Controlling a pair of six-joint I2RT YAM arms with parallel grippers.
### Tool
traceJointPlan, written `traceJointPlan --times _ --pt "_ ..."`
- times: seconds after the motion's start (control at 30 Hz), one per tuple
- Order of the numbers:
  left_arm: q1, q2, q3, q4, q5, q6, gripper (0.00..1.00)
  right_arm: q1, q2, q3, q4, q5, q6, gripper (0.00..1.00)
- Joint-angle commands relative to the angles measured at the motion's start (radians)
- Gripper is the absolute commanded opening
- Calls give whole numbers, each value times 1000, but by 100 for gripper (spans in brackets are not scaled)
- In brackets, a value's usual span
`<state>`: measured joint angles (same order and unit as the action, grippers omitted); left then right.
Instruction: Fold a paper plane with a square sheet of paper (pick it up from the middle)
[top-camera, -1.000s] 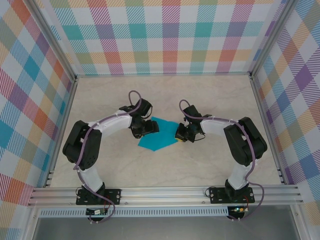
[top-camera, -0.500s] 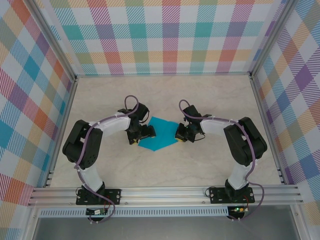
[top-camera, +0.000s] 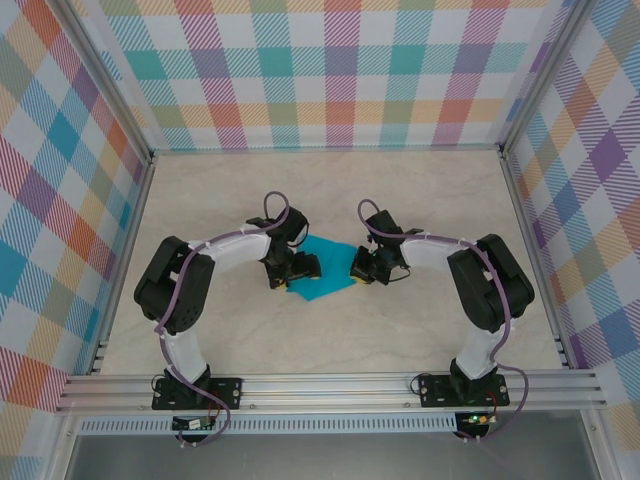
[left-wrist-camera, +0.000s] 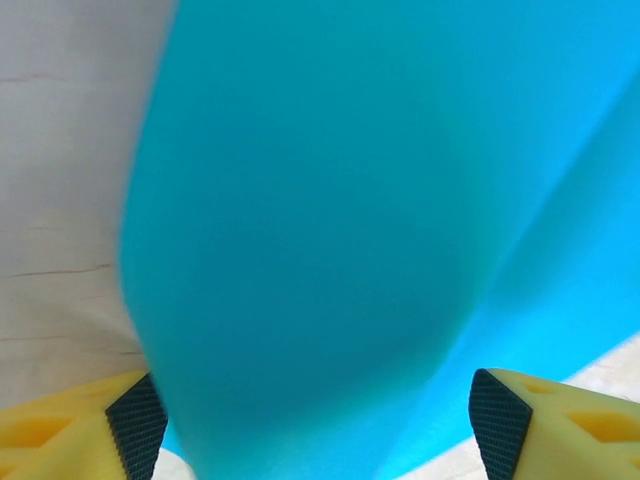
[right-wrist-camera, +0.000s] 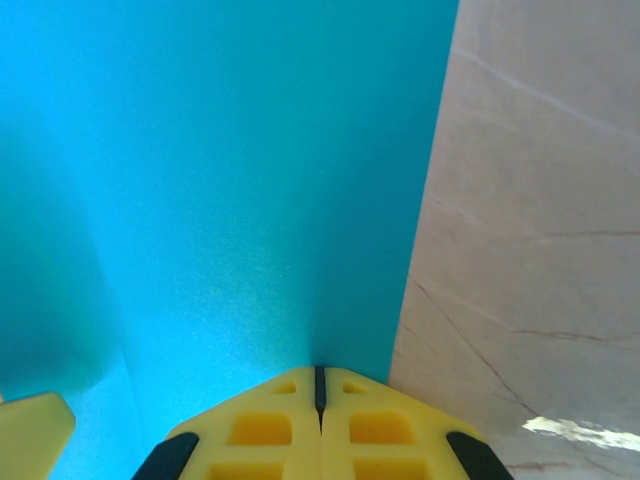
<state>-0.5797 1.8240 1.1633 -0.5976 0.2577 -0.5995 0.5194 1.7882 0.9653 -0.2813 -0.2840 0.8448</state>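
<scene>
The square sheet of paper (top-camera: 328, 272) is teal-blue and lies partly folded at the table's middle, between the two grippers. My left gripper (top-camera: 297, 268) is over its left part. In the left wrist view, the gripper (left-wrist-camera: 315, 430) is open, and a raised, blurred flap of the sheet (left-wrist-camera: 320, 200) bulges between its wide-apart fingertips (left-wrist-camera: 135, 425). My right gripper (top-camera: 361, 268) is at the sheet's right side. It is shut (right-wrist-camera: 320, 375), with its joined tips resting on the flat paper (right-wrist-camera: 230, 170) close to the straight right edge.
The pale marble-patterned table (top-camera: 420, 200) lies around the paper. Checked walls on aluminium posts (top-camera: 330, 70) close the back and both sides. A metal rail (top-camera: 330, 390) carrying the arm bases runs along the near edge. A yellow finger corner (right-wrist-camera: 30, 430) shows low left in the right wrist view.
My left gripper has moved lower over the paper's left part, and less of the sheet's lower left shows. The right gripper has stayed shut in the same place.
</scene>
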Motion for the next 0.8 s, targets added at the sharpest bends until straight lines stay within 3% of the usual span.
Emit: traceJointPlan --times 0.0,0.3,0.53,0.77 --pt "-14 -43 -8 95 123 37 80 7 17 3 -65 34 -23 3" --pt "-15 -97 -78 306 369 27 80 4 -37 18 -49 20 -26 3" --pt "-14 -94 -96 376 442 22 83 -20 -171 -17 -62 49 2 7" --pt "-17 -51 -113 428 484 8 83 -70 -349 -118 -153 196 74 19"
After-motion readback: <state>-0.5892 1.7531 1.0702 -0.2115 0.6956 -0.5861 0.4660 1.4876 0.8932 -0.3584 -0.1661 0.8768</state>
